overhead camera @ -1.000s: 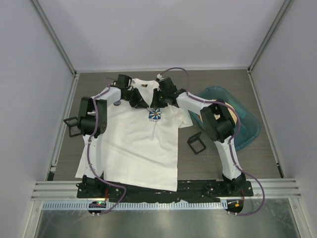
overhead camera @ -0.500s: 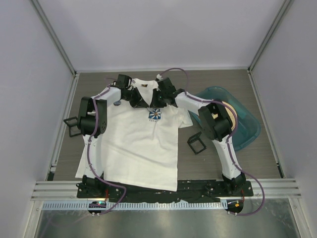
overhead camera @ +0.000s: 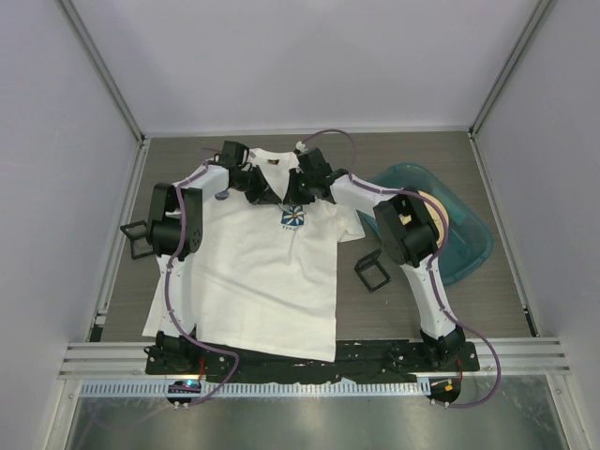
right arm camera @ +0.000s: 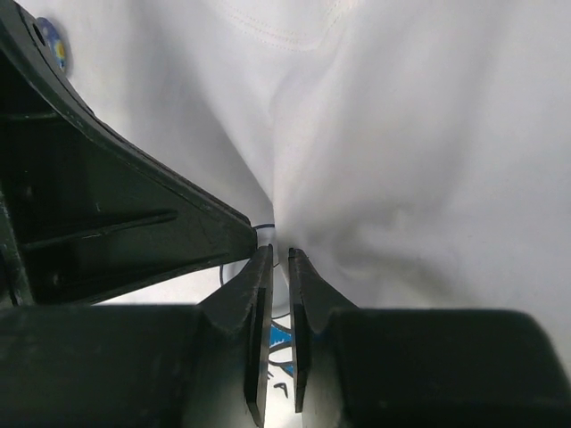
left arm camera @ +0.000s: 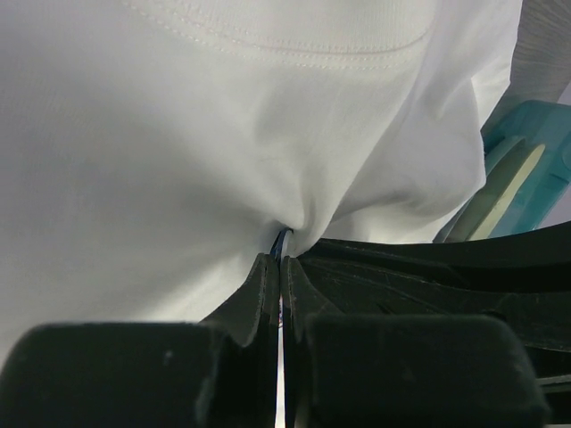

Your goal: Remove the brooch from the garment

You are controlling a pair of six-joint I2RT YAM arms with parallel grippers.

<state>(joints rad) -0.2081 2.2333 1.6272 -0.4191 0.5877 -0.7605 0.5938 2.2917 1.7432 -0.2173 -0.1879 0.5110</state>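
The left hand [left arm camera: 281, 260] and right hand [right arm camera: 279, 254] each pinch one soft fold of the garment [overhead camera: 272, 272] below its collar. The brooch [overhead camera: 221, 195] sits apart on the shoulder. It looks small, rigid and probably slippery, best gripped by its rim.

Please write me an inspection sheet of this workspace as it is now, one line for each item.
Surface: grey-brown table, partly covered by the shirt.
Job's things: white T-shirt lies flat; brooch on its shoulder beside the left arm, not gripped.
Clutter: teal tub; black square box right of the shirt; second black box left.
Grippers: left gripper and right gripper meet on the upper chest, jaws closed on gathered cloth.
Cables: purple cables along both arms.
Surroundings: pale walls, metal frame.
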